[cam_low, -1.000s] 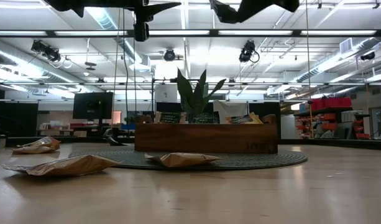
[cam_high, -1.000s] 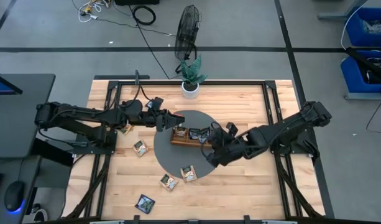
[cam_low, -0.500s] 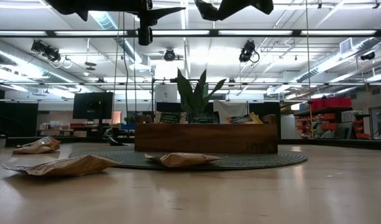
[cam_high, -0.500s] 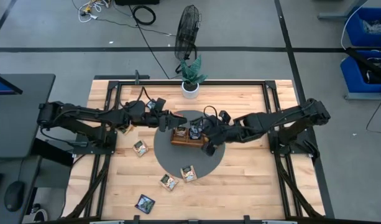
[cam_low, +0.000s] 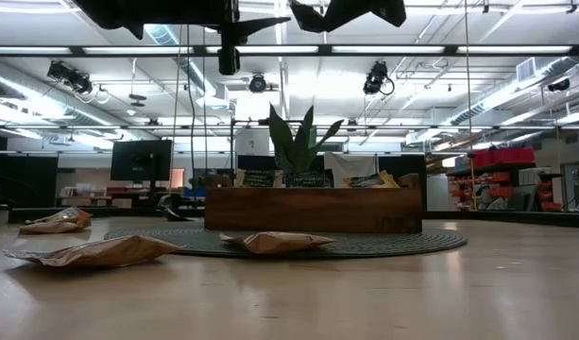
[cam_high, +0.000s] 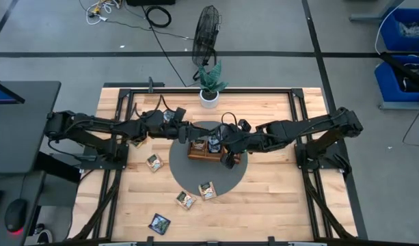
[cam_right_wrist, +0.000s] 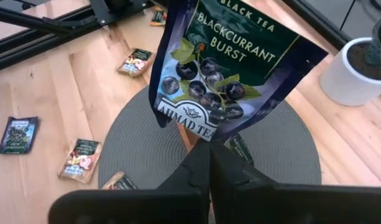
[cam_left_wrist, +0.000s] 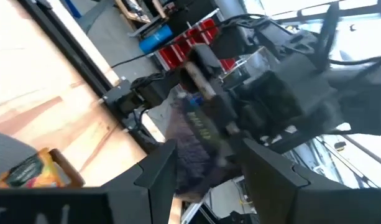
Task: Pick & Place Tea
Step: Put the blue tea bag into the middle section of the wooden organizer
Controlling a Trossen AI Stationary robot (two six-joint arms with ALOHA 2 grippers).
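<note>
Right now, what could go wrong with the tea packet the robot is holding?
The right gripper pinches the blackcurrant sachet only by its bottom edge, so it might slip or flop over the wooden tray. The left gripper is close by above the tray too, so the arms might bump.

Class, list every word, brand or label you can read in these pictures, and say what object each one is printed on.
"BLACK TEA" – top of the dark sachet held in the right gripper.
"BLACKCURRANT BURST" – same sachet, below that.
"AHMAD TEA" – same sachet, along its lower edge.
Sachets lying on the table and in the wooden tray: print too small to read.
Left wrist view: lettering on a blurred packet, unreadable.
</note>
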